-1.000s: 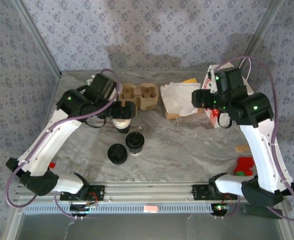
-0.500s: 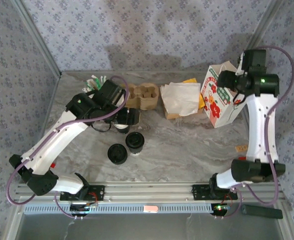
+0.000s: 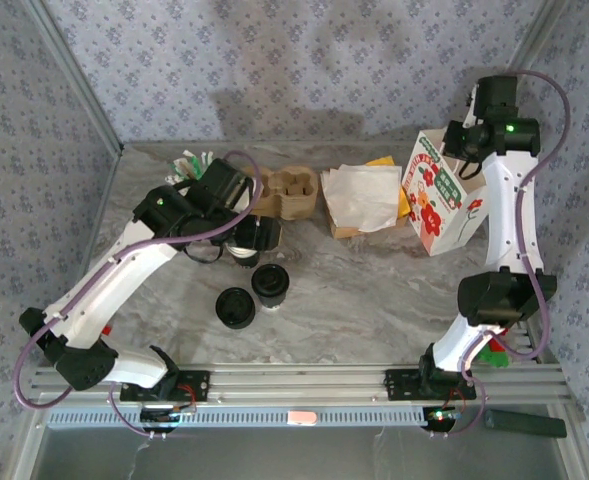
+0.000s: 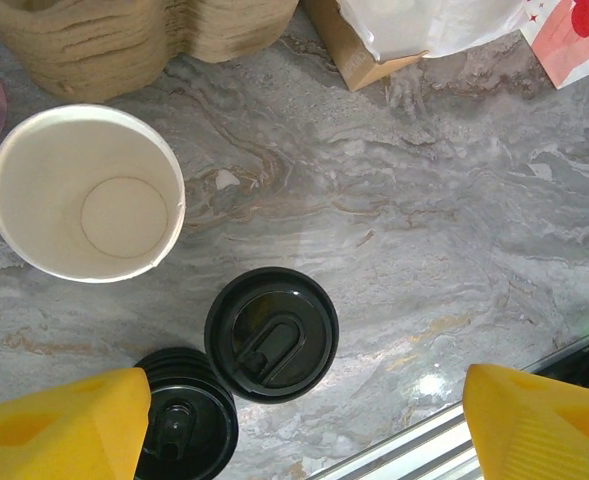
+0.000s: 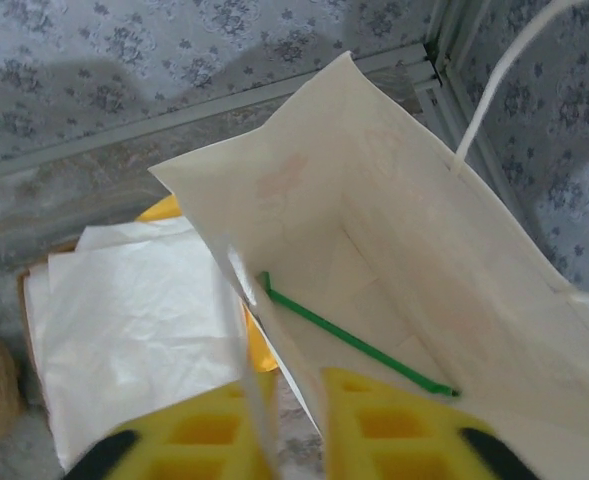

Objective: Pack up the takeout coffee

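Though bag [image 3: 437, 200] bears red flowers, text unreadable; takeout coffee [image 4: 271, 333] lid black.

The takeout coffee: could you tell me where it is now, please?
In the top view, the takeout coffee stands left of centre, right of the loose black lid and in front of the empty paper cup.

Whole setup sits in a little booth: walls [image 3: 294, 60] on 3 sides, all covered in a grey-blue small floral print. 2 bare metal posts [image 3: 74, 75] run up the back corners where the panels meet. The tabletop [image 3: 374, 290] is a grey marble look with brownish veins, kinda glossy, with a bright glare spot [image 4: 429, 385] near the front. A soft shadow [image 3: 274, 110] sits on the back wall. A slotted aluminium rail [image 3: 294, 380] runs along the near edge.
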`<state>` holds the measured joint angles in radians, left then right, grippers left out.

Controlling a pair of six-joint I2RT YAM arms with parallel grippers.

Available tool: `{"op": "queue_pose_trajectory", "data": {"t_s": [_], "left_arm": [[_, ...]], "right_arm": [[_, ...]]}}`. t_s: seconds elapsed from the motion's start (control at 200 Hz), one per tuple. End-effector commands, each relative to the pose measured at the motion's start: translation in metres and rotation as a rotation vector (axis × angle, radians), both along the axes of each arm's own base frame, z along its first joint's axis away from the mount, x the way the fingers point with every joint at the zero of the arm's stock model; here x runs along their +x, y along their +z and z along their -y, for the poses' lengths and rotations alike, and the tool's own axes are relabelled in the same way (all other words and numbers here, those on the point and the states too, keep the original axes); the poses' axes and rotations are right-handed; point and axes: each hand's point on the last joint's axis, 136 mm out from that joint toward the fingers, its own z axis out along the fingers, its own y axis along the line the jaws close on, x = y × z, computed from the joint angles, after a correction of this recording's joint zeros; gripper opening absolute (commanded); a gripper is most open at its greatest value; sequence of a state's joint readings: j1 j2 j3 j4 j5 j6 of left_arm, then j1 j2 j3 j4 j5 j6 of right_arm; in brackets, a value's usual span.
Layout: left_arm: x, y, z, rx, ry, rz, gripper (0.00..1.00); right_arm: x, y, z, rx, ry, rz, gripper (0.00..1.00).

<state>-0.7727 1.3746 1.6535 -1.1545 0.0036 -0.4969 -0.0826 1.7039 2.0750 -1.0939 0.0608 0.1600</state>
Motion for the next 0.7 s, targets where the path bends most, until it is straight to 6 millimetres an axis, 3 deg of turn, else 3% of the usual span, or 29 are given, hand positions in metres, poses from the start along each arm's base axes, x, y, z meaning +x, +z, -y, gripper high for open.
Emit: {"op": "queue_pose_trajectory", "data": {"t_s": [0.0,0.055,0.36,0.695], "left_arm": [[0.003,0.014,0.006,-0.027,-0.027,0.039,0.81],[0.003,0.015,0.006,-0.034,-0.026,0.042,0.81],[0.003,0.015,0.009,-0.050,-0.043,0.050,0.82],[-0.001,0.025,0.001,-0.076,-0.043,0.080,0.83]], "right_arm": [[-0.006,0.016,0.006,-0.048,-0.018,0.024,0.07],[-0.010,0.020,0.006,-0.066,-0.015,0.025,0.00],[-0.056,0.037,-0.004,-0.156,-0.029,-0.009,0.00],[-0.104,0.039,-0.035,-0.310,0.025,-0.074,0.00]]}}
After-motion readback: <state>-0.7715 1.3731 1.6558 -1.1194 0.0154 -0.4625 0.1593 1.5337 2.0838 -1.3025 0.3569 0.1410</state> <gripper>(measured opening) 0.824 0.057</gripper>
